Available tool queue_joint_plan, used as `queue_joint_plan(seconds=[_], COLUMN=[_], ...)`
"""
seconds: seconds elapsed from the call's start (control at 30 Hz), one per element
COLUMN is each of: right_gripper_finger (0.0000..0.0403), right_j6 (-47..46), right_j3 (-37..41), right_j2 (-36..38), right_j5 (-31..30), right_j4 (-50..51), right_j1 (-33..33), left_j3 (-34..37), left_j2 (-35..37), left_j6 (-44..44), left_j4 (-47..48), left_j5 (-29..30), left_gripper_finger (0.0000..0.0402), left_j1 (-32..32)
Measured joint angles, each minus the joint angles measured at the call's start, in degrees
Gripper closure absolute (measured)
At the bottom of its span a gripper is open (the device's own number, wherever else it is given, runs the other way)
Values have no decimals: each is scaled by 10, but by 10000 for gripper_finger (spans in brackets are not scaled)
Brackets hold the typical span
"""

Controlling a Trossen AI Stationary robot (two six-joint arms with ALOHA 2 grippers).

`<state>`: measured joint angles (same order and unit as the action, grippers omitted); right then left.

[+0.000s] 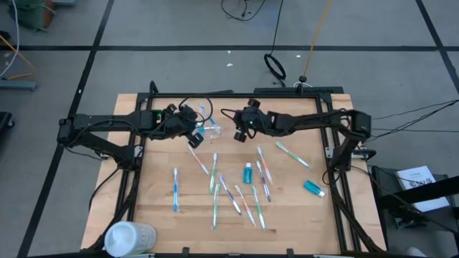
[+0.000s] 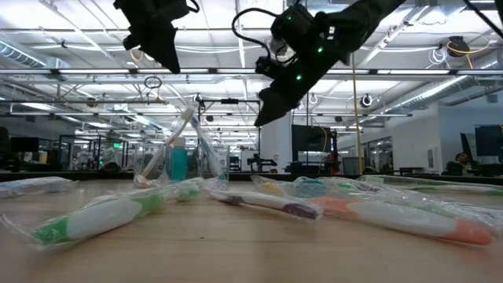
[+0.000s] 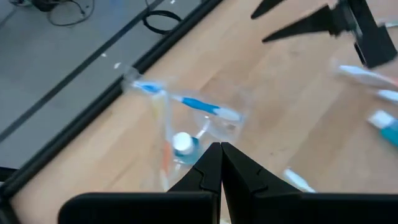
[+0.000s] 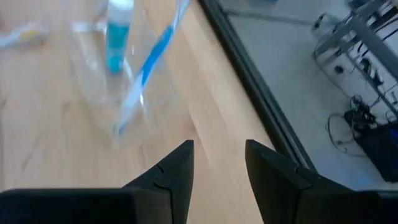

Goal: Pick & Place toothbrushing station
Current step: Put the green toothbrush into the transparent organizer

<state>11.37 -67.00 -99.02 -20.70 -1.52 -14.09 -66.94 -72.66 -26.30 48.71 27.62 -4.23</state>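
The clear plastic cup (image 1: 213,131) stands upright on the wooden table at the far middle. It holds a blue toothbrush (image 3: 196,104) that leans over its rim and a teal toothpaste tube (image 4: 116,34). My left gripper (image 1: 193,133) is shut and empty, hanging above the table just left of the cup; it also shows in the left wrist view (image 3: 221,150). My right gripper (image 1: 240,133) is open and empty just right of the cup, and shows in the right wrist view (image 4: 219,155). Several wrapped toothbrushes (image 1: 215,179) and two teal tubes (image 1: 247,172) (image 1: 313,188) lie flat on the table.
A bigger white cylindrical container (image 1: 129,238) lies at the near left corner. A black frame (image 1: 237,93) runs along the table's far edge and sides. Bare wood lies left of the lone blue toothbrush (image 1: 175,188) and at the far right.
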Motion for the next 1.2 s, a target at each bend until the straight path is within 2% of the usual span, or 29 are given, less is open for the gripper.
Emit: queue_joint_plan(seconds=[0.1,0.27,0.4,0.53,0.63,0.8,0.97,1.2], right_gripper_finger=[268,269,270,269,272,271,269,269], right_j6=[-1,-1,1,0,-24,-44,2,47], right_j3=[0,0,0,0,2,56,109,141], right_j2=[35,84,115,151,182,227,268,295], right_j5=[0,0,-1,-1,-1,0,0,8], right_j4=[68,152,170,188,218,199,169,77], right_j1=[0,0,0,-2,-6,-9,-12,-16], left_j3=[0,0,0,0,0,0,0,0], left_j2=[0,0,0,-6,-17,-52,-90,-143], left_j6=[-27,-53,-19,-85,-109,-113,-127,-140], left_j4=[0,-9,-26,-24,-23,-26,-36,-100], left_j5=[-13,-75,-116,-163,-173,-181,-206,-253], left_gripper_finger=[394,394,394,394,394,394,389,335], left_j1=[18,35,37,28,26,27,26,20])
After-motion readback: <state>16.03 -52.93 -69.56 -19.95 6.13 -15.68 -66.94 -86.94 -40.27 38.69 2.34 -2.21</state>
